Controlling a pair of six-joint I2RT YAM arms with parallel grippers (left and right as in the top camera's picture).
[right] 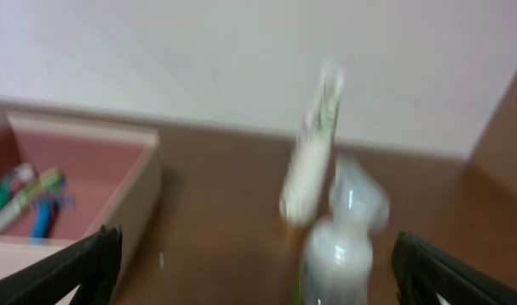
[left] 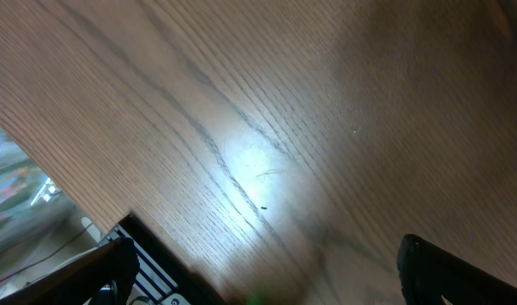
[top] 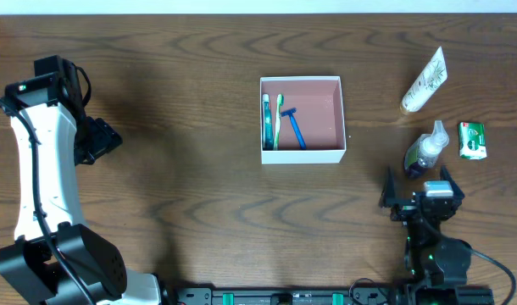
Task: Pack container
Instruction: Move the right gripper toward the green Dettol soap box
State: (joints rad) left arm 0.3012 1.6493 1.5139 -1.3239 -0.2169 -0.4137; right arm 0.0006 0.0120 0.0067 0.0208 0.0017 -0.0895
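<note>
A brown wood-grain table (top: pixel 182 212) was recorded across the whole overhead view. A plain white wall (right: pixel 199 51) was noted behind its far edge in the right wrist view. A bright glare (left: pixel 250 165) was observed on the wood in the left wrist view.

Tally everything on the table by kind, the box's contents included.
Container: 1
Toothbrush: 1
Blue razor: 1
Dark green stick-shaped item: 1
White tube: 1
Bottle: 1
Green packet: 1
Total: 7
</note>
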